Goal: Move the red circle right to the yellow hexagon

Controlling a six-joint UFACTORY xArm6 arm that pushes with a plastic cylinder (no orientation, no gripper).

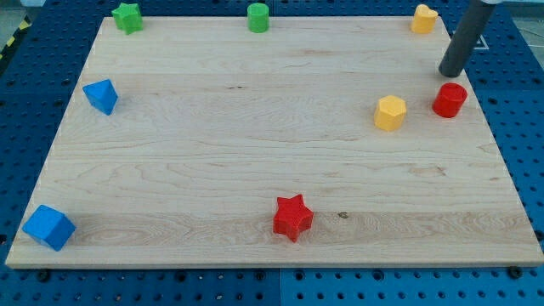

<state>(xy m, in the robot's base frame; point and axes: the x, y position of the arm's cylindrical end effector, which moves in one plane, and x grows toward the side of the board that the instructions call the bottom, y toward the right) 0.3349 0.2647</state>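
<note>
Nearest, along the view's bottom edge of the wooden counter [255, 170], sit the blue cube [48, 227] at the left corner and the red star [292, 217] near the middle, both well apart from anything the task concerns. Further up on the left lies a second blue block [101, 96], its shape hard to name.

Then, on the view's right, comes the pair that matters: the yellow hexagon [390, 112] and, just to its right with a bare gap between them, the red circle [450, 99]. The circle already stands on the hexagon's right side, so I judge the task close to done or done, with at most a small nudge leftward left to close the gap.

My tip [447, 73] rests just above the red circle, near but seemingly not touching it; from there it could only push the circle downward, not toward the hexagon. There is no gripper on this rod, so nothing is spread or pinched.

Farthest, along the top edge, stand the green star [127, 17], the green cylinder [257, 17] and a yellow block [424, 18], perhaps heart-shaped.
</note>
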